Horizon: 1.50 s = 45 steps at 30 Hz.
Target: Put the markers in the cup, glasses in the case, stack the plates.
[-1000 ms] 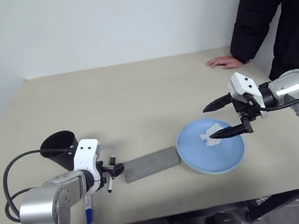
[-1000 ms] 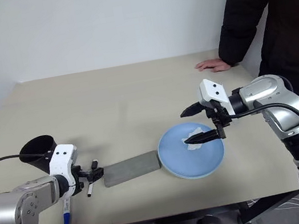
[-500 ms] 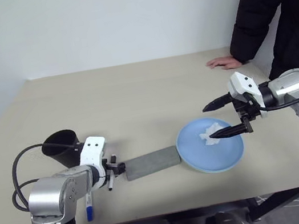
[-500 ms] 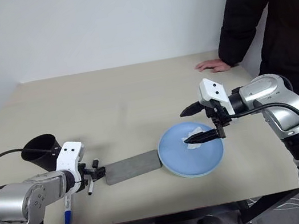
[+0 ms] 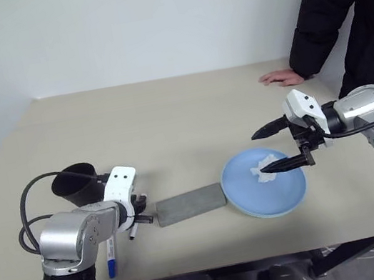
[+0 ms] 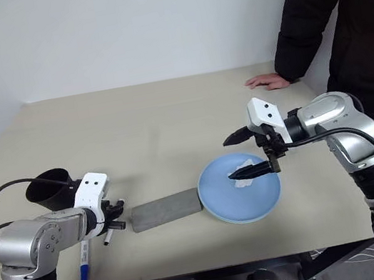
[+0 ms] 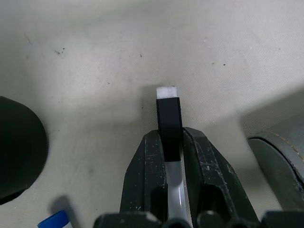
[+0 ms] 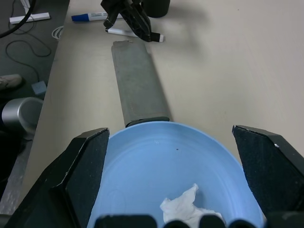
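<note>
My left gripper (image 5: 140, 217) is shut on the thin white marker with the black cap (image 7: 168, 124), which lies low at the table surface beside the closed grey case (image 5: 190, 204). The thicker marker with the blue cap (image 5: 111, 258) lies on the table near the front edge, under my left forearm. Just behind my left hand stands the black cup (image 5: 75, 186). A light blue plate (image 5: 277, 193) holds a crumpled white tissue (image 5: 261, 170). My right gripper (image 5: 259, 152) hovers open above that plate with nothing between its fingers. The glasses are out of view.
A person in a dark coat stands at the far right with a hand (image 5: 281, 78) resting on the table's back right part. The table's front edge runs close below the blue-capped marker and the plate.
My left gripper has gone from open to shut on the black-capped marker, and the left arm has edged slightly toward the case. The right arm has stayed still.
</note>
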Motion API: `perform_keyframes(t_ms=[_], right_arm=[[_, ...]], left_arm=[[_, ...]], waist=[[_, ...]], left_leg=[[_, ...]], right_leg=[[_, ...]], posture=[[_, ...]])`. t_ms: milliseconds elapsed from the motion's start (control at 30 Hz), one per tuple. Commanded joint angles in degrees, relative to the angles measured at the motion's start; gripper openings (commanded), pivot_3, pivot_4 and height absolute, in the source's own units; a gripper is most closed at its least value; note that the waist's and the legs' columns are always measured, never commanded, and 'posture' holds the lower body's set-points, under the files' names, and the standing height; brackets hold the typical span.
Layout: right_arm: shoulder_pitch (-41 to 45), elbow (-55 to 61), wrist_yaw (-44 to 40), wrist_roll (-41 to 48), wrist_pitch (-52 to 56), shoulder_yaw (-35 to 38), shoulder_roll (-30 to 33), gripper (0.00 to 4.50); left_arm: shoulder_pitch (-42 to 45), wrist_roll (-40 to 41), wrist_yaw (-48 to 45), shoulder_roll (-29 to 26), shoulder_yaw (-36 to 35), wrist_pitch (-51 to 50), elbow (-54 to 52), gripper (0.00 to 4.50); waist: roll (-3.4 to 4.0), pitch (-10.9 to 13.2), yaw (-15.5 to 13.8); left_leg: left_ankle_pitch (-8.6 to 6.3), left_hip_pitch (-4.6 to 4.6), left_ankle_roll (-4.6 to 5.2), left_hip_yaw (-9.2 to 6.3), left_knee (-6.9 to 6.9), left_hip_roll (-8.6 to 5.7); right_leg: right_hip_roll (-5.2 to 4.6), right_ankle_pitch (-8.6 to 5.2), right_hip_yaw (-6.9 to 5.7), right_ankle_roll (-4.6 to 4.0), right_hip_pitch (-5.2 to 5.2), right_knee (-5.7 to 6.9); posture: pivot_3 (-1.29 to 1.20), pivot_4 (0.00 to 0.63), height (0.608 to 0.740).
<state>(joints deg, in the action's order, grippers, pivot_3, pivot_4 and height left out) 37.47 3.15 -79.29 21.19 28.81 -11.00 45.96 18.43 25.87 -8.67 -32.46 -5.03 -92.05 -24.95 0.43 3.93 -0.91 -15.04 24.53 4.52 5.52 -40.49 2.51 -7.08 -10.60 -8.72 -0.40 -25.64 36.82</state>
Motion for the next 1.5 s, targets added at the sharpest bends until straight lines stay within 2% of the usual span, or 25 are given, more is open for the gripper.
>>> perform_keyframes(t_ms=[33,67,167,267,467,533,700,1100,1300,1500], right_arm=[[1.5,1.0,-0.1,0.1,-0.9,0.8,-0.1,4.5],[1.4,1.1,0.0,0.0,-1.0,0.8,-0.1,4.5],[1.3,1.1,-0.1,0.0,-1.0,0.8,0.0,4.5],[1.6,1.0,0.0,0.1,-0.9,0.8,-0.1,4.5],[1.6,1.1,0.1,0.1,-0.9,0.9,-0.2,4.5],[1.6,1.2,0.1,0.1,-0.8,0.9,-0.1,4.5],[1.8,1.1,0.0,0.1,-0.7,1.0,0.1,4.5],[1.6,1.3,0.4,0.3,-0.4,0.9,-0.4,4.5],[1.5,1.3,0.6,0.5,-0.2,0.8,-0.8,4.5],[1.5,1.4,0.9,0.4,0.0,0.7,-1.5,4.5]], left_arm=[[1.4,1.5,-1.4,-2.6,5.1,-0.4,0.4,0.1],[1.8,1.4,-1.9,-3.6,6.2,-0.4,0.2,0.1],[4.3,2.6,-5.2,-1.7,5.6,0.9,-1.7,0.1],[4.8,3.2,-9.5,0.6,4.6,13.5,-3.5,0.1],[5.3,1.0,-11.5,4.6,2.2,28.9,-2.5,0.1],[5.5,1.0,-10.9,4.8,1.7,28.9,-1.3,0.1],[5.8,-1.4,-11.5,0.8,2.3,31.0,1.0,0.1],[11.5,-2.5,-8.0,4.7,-12.5,53.4,7.6,0.1],[12.6,-0.5,-7.1,5.0,-17.9,59.5,8.3,0.1],[12.4,-0.4,-6.8,4.7,-19.7,63.7,7.6,0.1]], waist=[[-0.01,0.0,0.0],[-0.01,0.0,0.0],[-0.03,0.0,0.0],[-0.06,0.0,0.0],[-0.08,0.0,0.1],[-0.08,0.0,0.1],[-0.08,0.0,0.2],[-0.14,0.0,0.2],[-0.19,0.0,0.1],[-0.24,0.0,0.1]], left_leg=[[0.0,0.0,0.0,0.0,0.0,-0.01],[0.0,0.0,0.0,0.01,0.0,-0.01],[0.0,0.01,0.01,0.04,0.0,0.0],[0.0,0.06,0.0,0.03,0.0,-0.01],[0.16,0.09,-0.29,0.09,0.03,-0.01],[0.16,0.09,-0.32,0.1,0.04,-0.02],[0.09,0.09,-0.19,0.12,0.05,0.0],[0.0,0.06,-0.02,0.1,0.01,0.0],[0.17,0.08,-0.32,0.12,0.01,0.0],[0.01,0.07,-0.03,0.12,-0.03,-0.05]], right_leg=[[0.0,0.0,0.0,0.0,0.0,0.0],[0.0,0.0,0.0,0.0,0.01,-0.01],[0.01,0.0,0.01,0.0,-0.02,-0.03],[-0.01,0.0,0.01,0.0,-0.04,-0.07],[0.02,0.01,0.04,0.0,-0.01,-0.06],[0.06,0.01,0.04,0.0,-0.01,-0.06],[0.15,0.01,0.03,0.02,0.0,-0.04],[0.12,0.02,0.03,0.02,0.04,-0.06],[0.17,0.11,0.01,0.11,0.06,-0.04],[0.12,0.14,0.03,0.17,0.12,-0.09]], posture=[[0.0,0.0,0.697],[0.0,0.0,0.697],[0.0,0.0,0.697],[0.0,0.0,0.697],[0.0,0.0,0.697],[0.0,0.0,0.697],[0.0,0.0,0.697],[0.0,0.0,0.697],[0.0,0.0,0.697],[0.0,0.0,0.697]])
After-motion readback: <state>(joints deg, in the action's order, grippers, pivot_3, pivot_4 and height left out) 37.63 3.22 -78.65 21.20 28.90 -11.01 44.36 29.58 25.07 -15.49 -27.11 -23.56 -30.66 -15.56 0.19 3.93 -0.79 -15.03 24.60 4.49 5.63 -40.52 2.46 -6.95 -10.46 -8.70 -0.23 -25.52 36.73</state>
